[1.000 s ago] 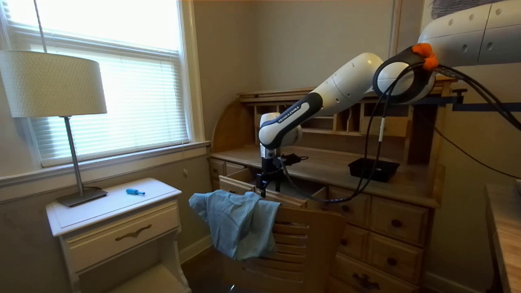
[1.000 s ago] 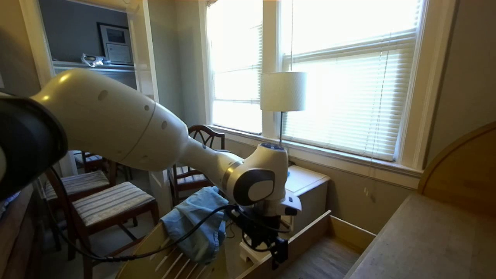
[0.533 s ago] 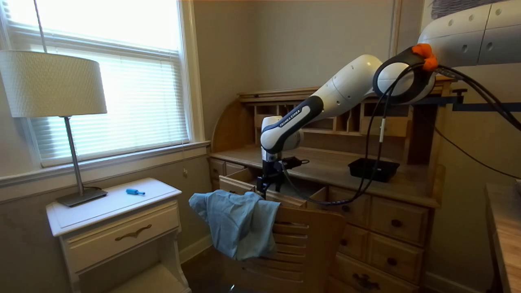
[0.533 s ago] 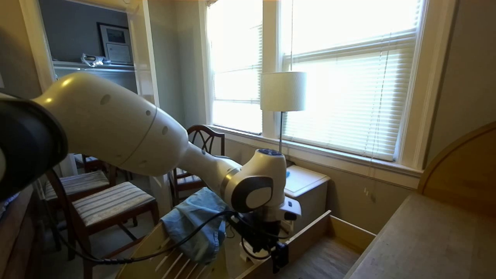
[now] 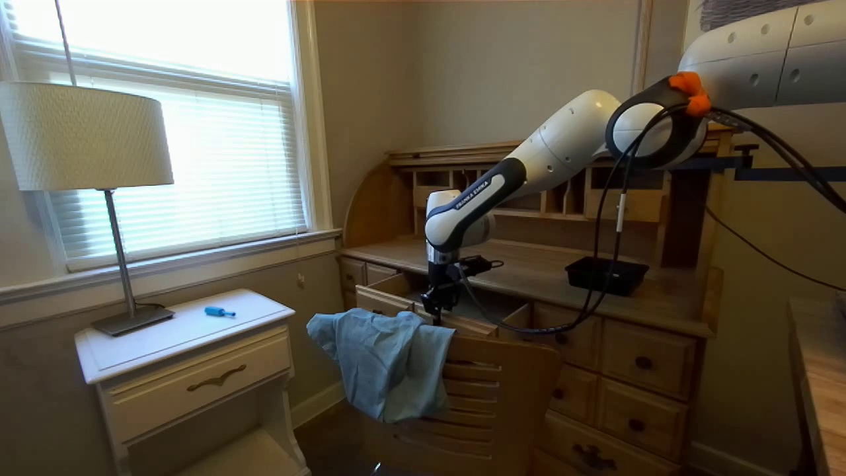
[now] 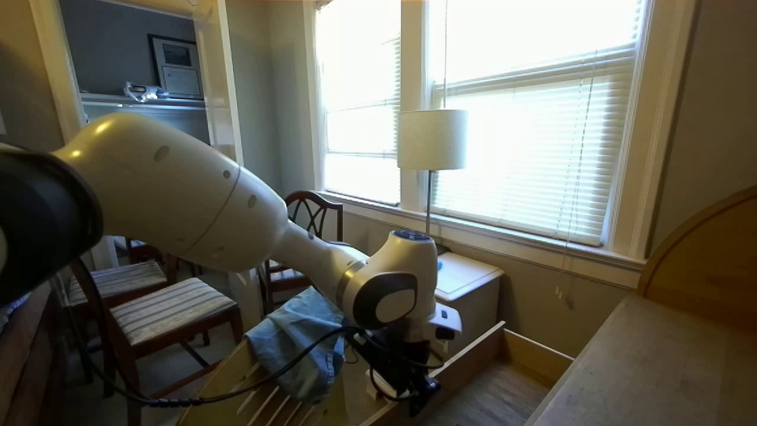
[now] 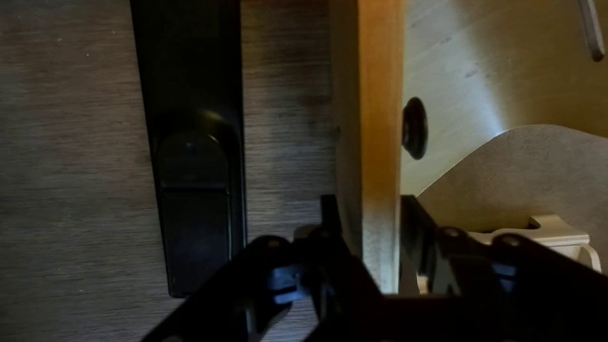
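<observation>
My black gripper (image 7: 369, 204) straddles the front panel (image 7: 380, 142) of a pulled-out wooden desk drawer. One finger lies against the panel's inner face, the other against its outer face, beside a dark round knob (image 7: 415, 128). A long black object (image 7: 194, 228) rests on the drawer's floor, left of the jaws in the wrist view. In an exterior view the gripper (image 5: 437, 316) shows just behind a light blue cloth (image 5: 390, 363), which is draped over a wooden chair back (image 5: 522, 377). Seen from elsewhere, the gripper (image 6: 421, 399) sits at the drawer's front wall (image 6: 473, 350).
On the roll-top desk stands a black tray (image 5: 607, 275). A white nightstand (image 5: 185, 330) carries a lamp (image 5: 86, 135) and a small blue tool (image 5: 219, 311). The arm's cable (image 6: 236, 393) loops past the chair. Striped-seat chairs (image 6: 171, 310) stand further off.
The arm has sunk slightly, and the gripper's fingers have drawn together from wide apart onto the drawer's front panel. Cloth, chair and drawer look unmoved.
</observation>
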You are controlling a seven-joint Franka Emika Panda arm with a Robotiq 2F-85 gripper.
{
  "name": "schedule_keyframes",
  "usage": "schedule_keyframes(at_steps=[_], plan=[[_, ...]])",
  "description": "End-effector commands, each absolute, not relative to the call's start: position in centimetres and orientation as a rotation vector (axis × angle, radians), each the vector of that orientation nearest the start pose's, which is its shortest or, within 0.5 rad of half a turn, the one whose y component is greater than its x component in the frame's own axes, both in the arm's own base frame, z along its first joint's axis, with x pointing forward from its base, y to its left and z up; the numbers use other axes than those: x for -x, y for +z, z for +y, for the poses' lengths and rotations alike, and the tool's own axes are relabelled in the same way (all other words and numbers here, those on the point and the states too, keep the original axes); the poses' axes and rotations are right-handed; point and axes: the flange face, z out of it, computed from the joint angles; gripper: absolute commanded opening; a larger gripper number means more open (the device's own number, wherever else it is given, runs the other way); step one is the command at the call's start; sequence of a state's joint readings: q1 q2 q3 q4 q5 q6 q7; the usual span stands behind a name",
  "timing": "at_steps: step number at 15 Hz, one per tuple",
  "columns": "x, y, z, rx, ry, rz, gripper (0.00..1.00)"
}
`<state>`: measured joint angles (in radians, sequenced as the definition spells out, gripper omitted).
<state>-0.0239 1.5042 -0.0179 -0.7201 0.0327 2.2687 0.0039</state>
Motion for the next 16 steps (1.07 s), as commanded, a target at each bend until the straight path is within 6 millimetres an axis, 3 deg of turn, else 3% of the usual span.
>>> schedule_keyframes(at_steps=[1,2,8,16], plan=[[-76.5,-0.4,-3.1,3.166,-0.057,0.135,0.09],[-76.3,-0.6,-3.0,3.173,-0.045,0.173,0.03],[-75.8,-1.1,-3.3,3.218,0.006,0.318,0.06],[-75.7,-1.5,-3.5,3.186,-0.001,0.355,0.06]])
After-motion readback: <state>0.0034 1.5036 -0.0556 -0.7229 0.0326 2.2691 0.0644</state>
